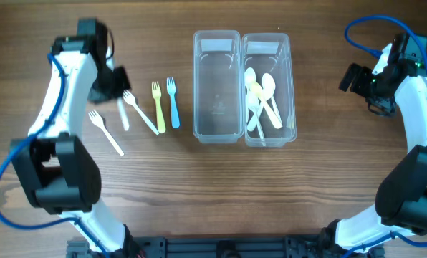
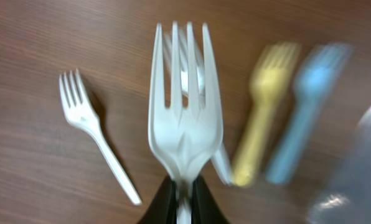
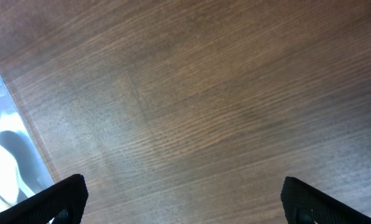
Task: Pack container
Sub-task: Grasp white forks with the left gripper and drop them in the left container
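Note:
My left gripper point(image 1: 114, 84) point(image 2: 184, 200) is shut on a white fork point(image 2: 182, 124) and holds it above the table, left of the containers. Under it lies a second white fork point(image 1: 140, 112). A third white fork point(image 1: 106, 132) point(image 2: 89, 127) lies further left. A yellow fork point(image 1: 158, 106) point(image 2: 260, 118) and a blue fork point(image 1: 173, 102) point(image 2: 300, 118) lie to the right. The left clear container point(image 1: 217, 132) is empty. The right clear container point(image 1: 289, 86) point(image 3: 5, 149) holds several white spoons point(image 1: 262, 100). My right gripper point(image 1: 357, 77) point(image 3: 185, 205) is open and empty over bare wood.
The wooden table point(image 1: 199, 193) carries everything. The two containers stand side by side, touching, at the middle. The arm bases sit at the front left and front right corners.

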You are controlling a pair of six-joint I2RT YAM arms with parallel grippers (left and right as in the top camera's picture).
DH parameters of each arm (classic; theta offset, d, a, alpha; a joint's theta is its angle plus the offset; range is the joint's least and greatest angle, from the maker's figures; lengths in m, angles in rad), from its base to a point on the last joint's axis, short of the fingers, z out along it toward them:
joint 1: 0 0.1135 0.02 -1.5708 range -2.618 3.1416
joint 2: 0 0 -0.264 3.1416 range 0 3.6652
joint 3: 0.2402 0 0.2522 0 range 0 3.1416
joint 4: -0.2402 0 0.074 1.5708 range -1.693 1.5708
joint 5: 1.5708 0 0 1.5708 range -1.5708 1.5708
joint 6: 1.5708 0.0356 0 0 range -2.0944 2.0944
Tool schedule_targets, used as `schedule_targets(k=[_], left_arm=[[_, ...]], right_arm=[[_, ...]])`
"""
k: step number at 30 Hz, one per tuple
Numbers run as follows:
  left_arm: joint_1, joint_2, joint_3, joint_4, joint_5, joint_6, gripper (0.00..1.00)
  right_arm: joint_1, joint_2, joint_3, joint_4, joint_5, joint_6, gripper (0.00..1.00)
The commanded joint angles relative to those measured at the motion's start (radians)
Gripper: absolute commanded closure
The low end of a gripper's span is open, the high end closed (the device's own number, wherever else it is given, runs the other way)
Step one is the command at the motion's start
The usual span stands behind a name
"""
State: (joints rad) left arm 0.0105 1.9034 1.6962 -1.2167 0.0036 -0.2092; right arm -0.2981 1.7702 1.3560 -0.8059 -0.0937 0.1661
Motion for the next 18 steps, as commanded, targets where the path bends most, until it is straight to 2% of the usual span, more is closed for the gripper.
schedule_targets(k=[1,5,7,11,13,15,16,17,18], left_arm=[[-0.179,-0.098,0.171,-0.019,0.078,0.022,0.96],[-0.417,-0.068,0.17,0.045,0.077,0.022,0.96],[-0.483,-0.027,0.17,0.094,0.06,0.022,0.96],[-0.549,0.117,0.17,0.194,0.054,0.021,0.96],[-0.548,0.198,0.17,0.21,0.002,-0.127,0.96],[-0.542,0.272,0.17,0.222,0.006,-0.162,0.96],[-0.542,0.295,0.17,0.222,0.006,-0.153,0.94],[-0.542,0.304,0.17,0.214,0.006,-0.136,0.84],[-0.542,0.294,0.173,0.204,0.019,-0.135,0.68]], right_arm=[[0.003,0.012,-0.006,0.0,-0.012,-0.002,0.01],[0.003,0.012,-0.006,0.0,-0.012,-0.002,0.01],[0.003,0.012,-0.006,0.0,-0.012,-0.002,0.01],[0.003,0.012,-0.006,0.001,-0.012,-0.002,0.01],[0.003,0.012,-0.006,0.0,-0.012,-0.002,0.0],[0.003,0.012,-0.006,0.001,-0.012,-0.002,0.01],[0.003,0.012,-0.006,0.001,-0.012,-0.002,0.01],[0.003,0.012,-0.006,0.001,-0.012,-0.002,0.01],[0.003,0.012,-0.006,0.001,-0.012,-0.002,0.0]])
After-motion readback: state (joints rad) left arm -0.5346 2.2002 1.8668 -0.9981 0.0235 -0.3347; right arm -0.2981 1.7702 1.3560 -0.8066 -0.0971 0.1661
